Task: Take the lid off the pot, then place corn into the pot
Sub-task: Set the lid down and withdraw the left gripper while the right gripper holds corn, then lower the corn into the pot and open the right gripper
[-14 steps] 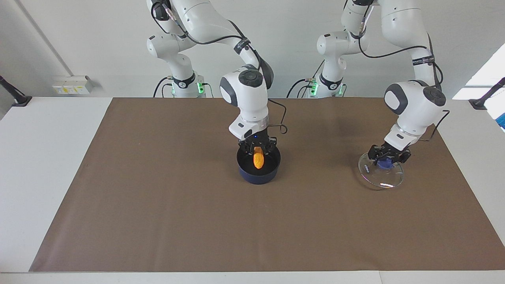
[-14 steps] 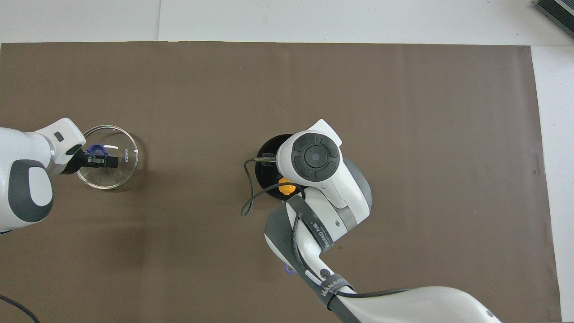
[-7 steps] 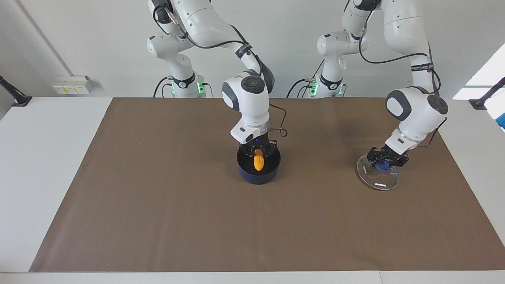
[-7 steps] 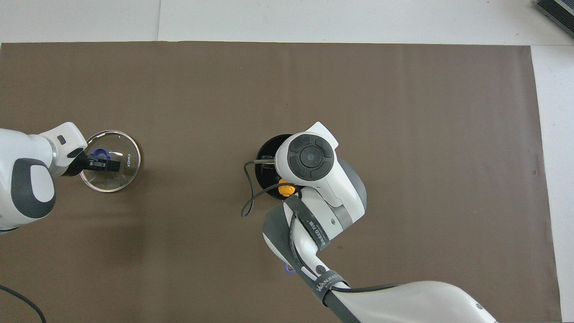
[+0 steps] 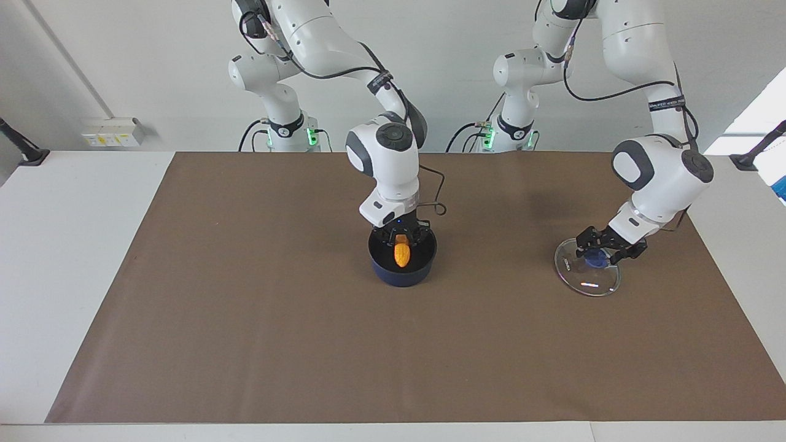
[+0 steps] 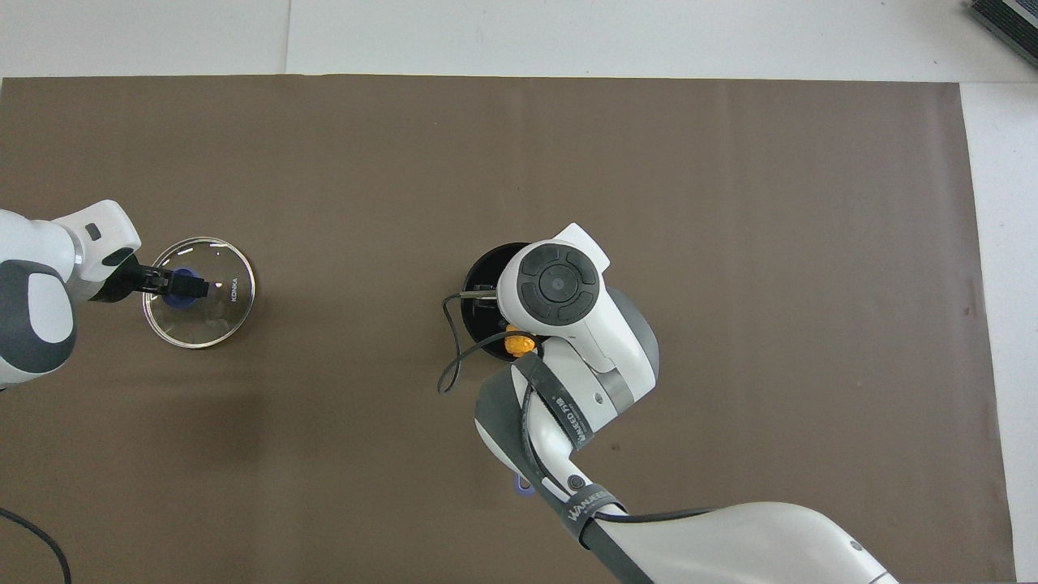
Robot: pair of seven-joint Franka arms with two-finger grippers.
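Note:
The navy pot (image 5: 402,273) stands mid-table; its rim also shows in the overhead view (image 6: 484,269). My right gripper (image 5: 401,239) reaches down into it, shut on the top of the orange corn (image 5: 401,253), which hangs upright inside the pot. The corn's end shows beneath the wrist in the overhead view (image 6: 519,345). The pot's handle is mostly hidden under the arm. The glass lid (image 5: 586,279) lies flat on the mat toward the left arm's end. My left gripper (image 5: 607,248) is just above its blue knob (image 5: 593,261), open and off it (image 6: 193,285).
A brown mat (image 5: 245,307) covers most of the white table (image 5: 61,245). The right arm's cable (image 6: 448,357) loops beside the pot. A dark object (image 6: 1005,24) lies at the table's corner farthest from the robots, at the right arm's end.
The right gripper lowered the corn deeper into the pot. The left gripper set the lid flat on the mat, then shifted off the knob while the lid stayed put.

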